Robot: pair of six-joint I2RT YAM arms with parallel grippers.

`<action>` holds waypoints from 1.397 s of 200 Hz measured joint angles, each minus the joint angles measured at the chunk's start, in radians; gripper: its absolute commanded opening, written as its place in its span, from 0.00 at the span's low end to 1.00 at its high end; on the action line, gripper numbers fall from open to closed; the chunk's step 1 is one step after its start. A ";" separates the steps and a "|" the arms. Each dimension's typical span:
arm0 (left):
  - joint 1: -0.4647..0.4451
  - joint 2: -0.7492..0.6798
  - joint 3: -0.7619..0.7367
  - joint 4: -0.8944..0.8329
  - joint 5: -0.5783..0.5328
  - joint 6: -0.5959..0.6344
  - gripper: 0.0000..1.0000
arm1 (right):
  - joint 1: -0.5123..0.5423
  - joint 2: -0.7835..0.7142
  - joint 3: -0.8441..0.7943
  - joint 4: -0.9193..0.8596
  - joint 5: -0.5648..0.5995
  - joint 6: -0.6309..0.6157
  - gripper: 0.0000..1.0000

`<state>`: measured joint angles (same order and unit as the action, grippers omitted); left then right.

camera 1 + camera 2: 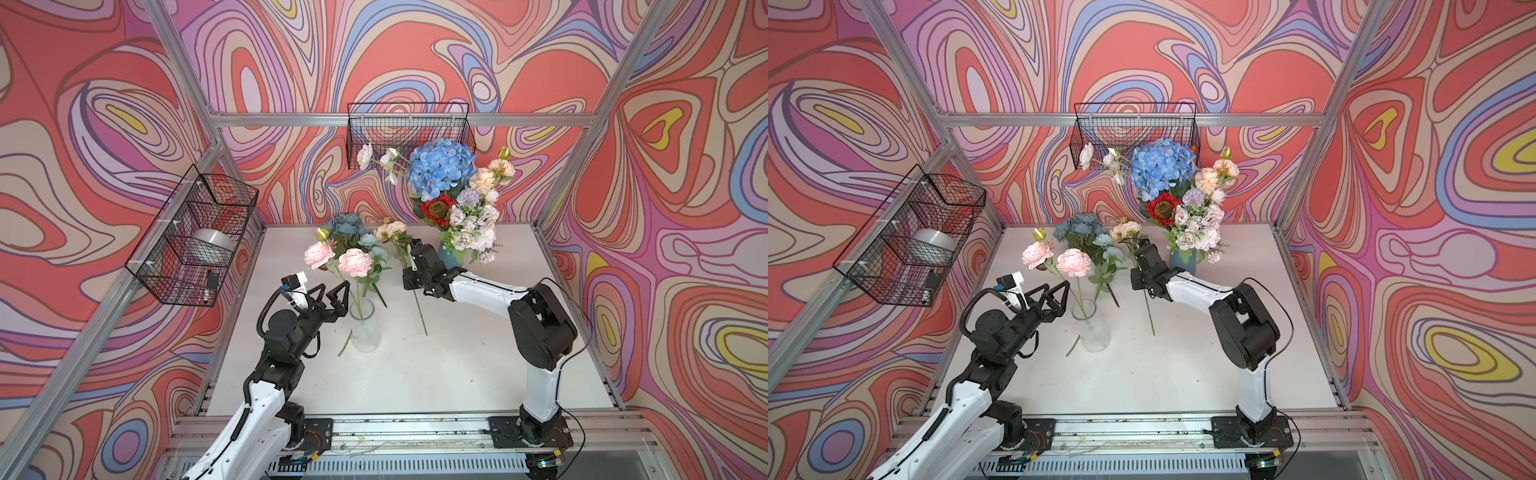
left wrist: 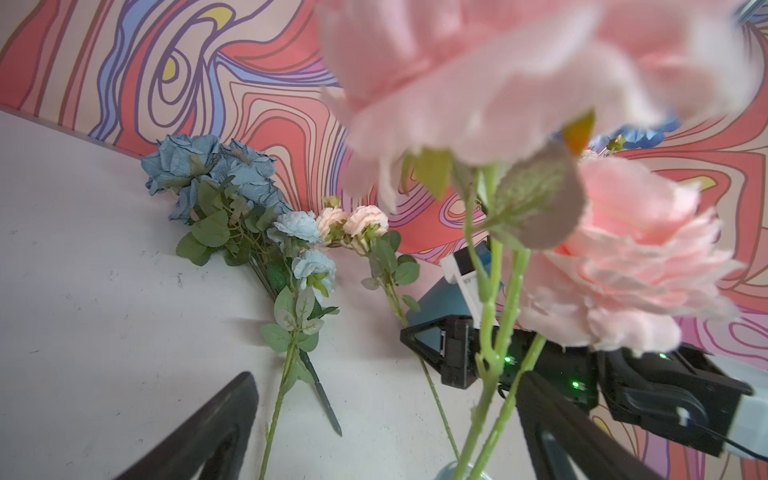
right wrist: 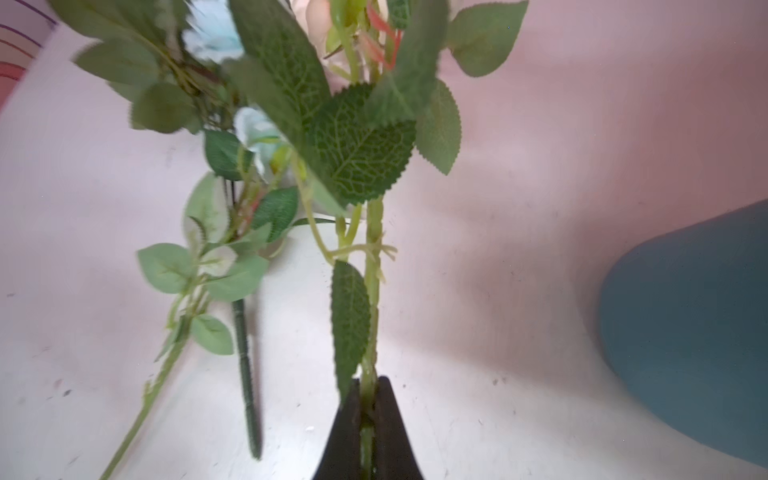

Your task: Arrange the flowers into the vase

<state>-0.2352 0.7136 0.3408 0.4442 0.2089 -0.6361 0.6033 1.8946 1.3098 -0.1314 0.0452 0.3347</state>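
I see right pincer (image 3: 368, 388) clamped on the cream-rose stem (image 3: 372, 291). Left pincer (image 1: 334, 286) wide open, just beside the glass vase (image 1: 365, 328) holding two pink blooms (image 1: 355, 262). Dusty-blue roses (image 1: 347, 226) lie on the tabletop (image 1: 457, 353) behind it.

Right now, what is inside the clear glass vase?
The green stems of the pink flowers stand in the glass vase, with the blooms well above its rim. How far down the stems reach cannot be told through the glass.
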 measured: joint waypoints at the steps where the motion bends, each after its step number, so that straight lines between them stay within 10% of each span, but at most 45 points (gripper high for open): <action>1: 0.000 0.000 0.000 0.000 -0.003 -0.001 1.00 | 0.000 -0.006 -0.006 0.006 -0.005 0.000 0.00; 118: 0.000 0.032 0.007 -0.007 -0.077 -0.031 1.00 | 0.051 -0.266 -0.274 0.313 -0.270 0.020 0.00; 279: 0.000 0.027 0.039 -0.076 -0.079 -0.030 1.00 | 0.241 -0.370 -0.126 0.412 -0.172 -0.423 0.00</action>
<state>-0.2352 0.7410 0.3801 0.3683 0.1303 -0.6662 0.8444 1.5249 1.1843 0.2806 -0.1272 -0.0883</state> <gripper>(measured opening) 0.998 0.067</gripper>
